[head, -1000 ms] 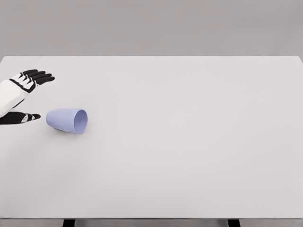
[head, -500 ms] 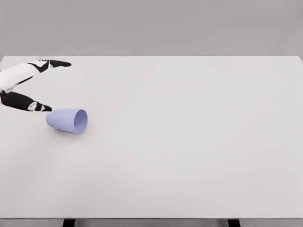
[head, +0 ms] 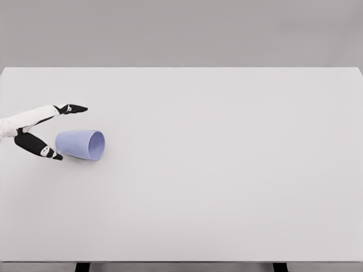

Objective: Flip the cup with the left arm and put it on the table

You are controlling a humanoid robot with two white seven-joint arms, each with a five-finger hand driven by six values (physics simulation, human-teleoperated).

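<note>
I see the left hand (head: pixel 42 127) reaching in from the left edge, fingers spread wide apart, one finger above and the thumb below the closed end of the cup (head: pixel 81 144), gripping nothing. The lilac cup lies on its side on the white table (head: pixel 227 170), mouth facing right.

A white table (head: pixel 227 187) fills the view, seemingly on dark legs (head: pixel 83 266).
</note>
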